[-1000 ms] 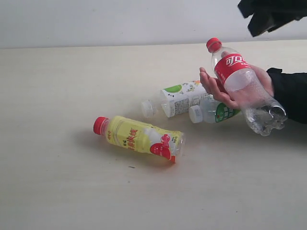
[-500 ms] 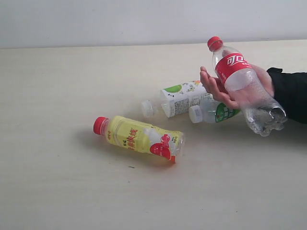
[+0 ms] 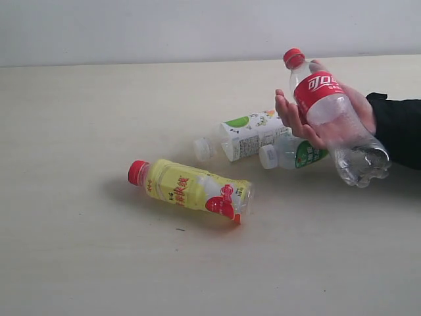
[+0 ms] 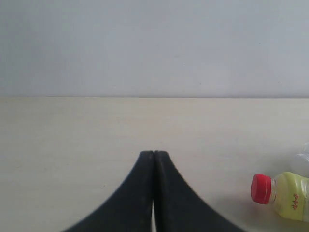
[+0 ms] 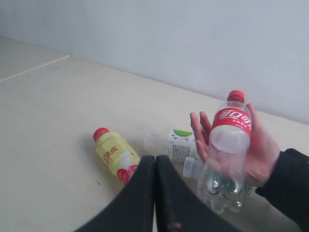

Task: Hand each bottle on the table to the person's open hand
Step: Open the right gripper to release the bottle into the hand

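The clear red-labelled bottle (image 3: 332,118) rests tilted in the person's open hand (image 3: 293,121) at right. On the table (image 3: 79,131) lie the yellow bottle (image 3: 191,189), nearest, and the white-labelled bottle (image 3: 248,136) and green-labelled bottle (image 3: 294,155) side by side.

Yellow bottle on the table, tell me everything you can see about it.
The yellow bottle is small, of translucent plastic, with a red cap and a yellow label bearing red print and a red patch near its base. It lies on its side on the table, cap toward the exterior view's left. Nothing but the table touches it.
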Robot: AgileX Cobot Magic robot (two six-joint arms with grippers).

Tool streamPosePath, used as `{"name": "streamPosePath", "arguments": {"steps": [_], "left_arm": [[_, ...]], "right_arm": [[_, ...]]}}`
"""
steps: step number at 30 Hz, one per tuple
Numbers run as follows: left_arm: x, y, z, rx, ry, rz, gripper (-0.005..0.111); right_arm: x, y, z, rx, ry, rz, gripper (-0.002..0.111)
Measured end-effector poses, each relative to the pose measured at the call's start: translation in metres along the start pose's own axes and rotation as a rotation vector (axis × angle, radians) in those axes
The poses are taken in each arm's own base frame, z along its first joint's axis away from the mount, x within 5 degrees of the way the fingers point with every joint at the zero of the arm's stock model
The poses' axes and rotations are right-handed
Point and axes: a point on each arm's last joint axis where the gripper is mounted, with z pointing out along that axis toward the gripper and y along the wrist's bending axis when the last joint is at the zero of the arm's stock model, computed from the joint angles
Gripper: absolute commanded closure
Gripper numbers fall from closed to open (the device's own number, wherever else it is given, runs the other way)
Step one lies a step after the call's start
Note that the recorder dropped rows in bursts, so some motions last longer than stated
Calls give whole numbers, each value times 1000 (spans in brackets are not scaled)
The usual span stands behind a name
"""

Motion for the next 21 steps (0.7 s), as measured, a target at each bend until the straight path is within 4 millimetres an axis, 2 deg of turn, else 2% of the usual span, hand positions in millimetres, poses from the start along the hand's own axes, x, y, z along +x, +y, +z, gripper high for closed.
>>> {"name": "streamPosePath", "arguments": {"steps": [21], "left_arm": [[0,0,0,0,0,0,107]], "right_arm": [[3,0,-1,9,-25,-6,108]]}}
